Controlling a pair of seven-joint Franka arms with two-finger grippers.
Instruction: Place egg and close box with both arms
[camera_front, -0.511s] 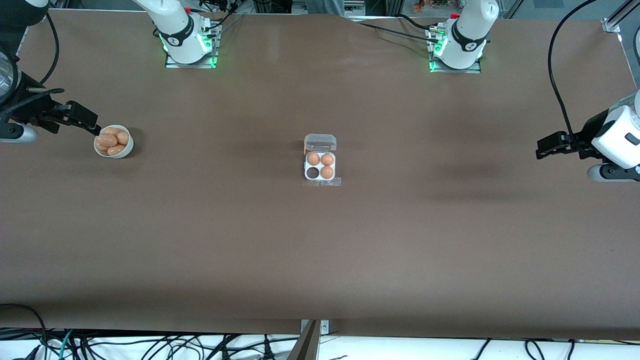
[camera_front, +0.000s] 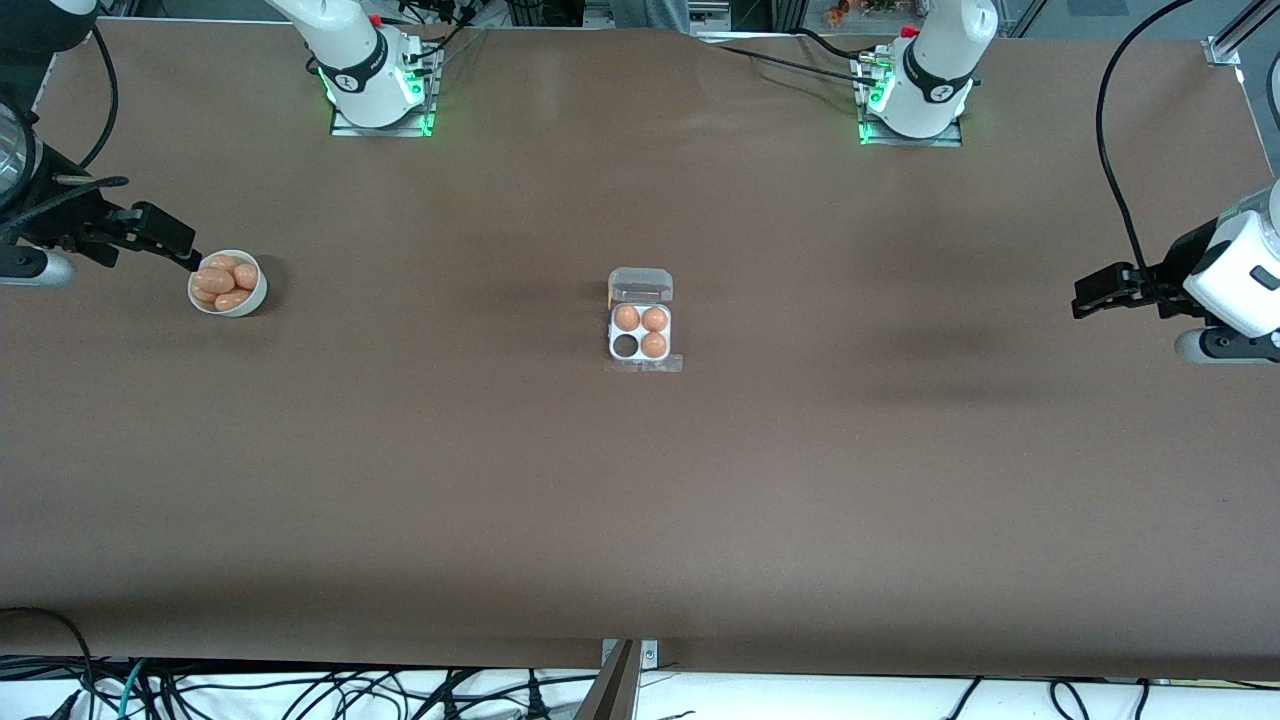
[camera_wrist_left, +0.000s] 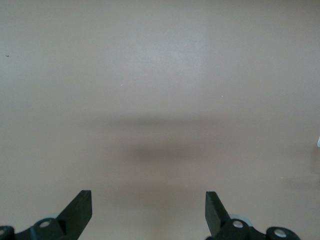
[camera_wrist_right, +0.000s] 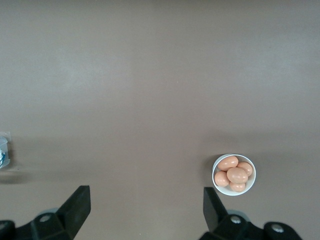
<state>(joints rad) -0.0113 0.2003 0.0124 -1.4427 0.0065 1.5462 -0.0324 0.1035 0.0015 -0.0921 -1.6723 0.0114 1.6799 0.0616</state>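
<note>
Almost nothing has moved since the earlier frame: the right gripper (camera_front: 180, 240) has perhaps shifted slightly beside the bowl (camera_front: 250, 298) of eggs, jaws wide, empty. The left gripper (camera_front: 1090, 295) waits, jaws wide. The box (camera_front: 641, 337) sits mid-table, lid open, one cell empty; no egg (camera_front: 213, 280) is picked yet.

One box (camera_front: 640, 330) holds three eggs (camera_front: 627, 318) and one empty cell; one bowl (camera_front: 243, 303) holds five eggs.
</note>
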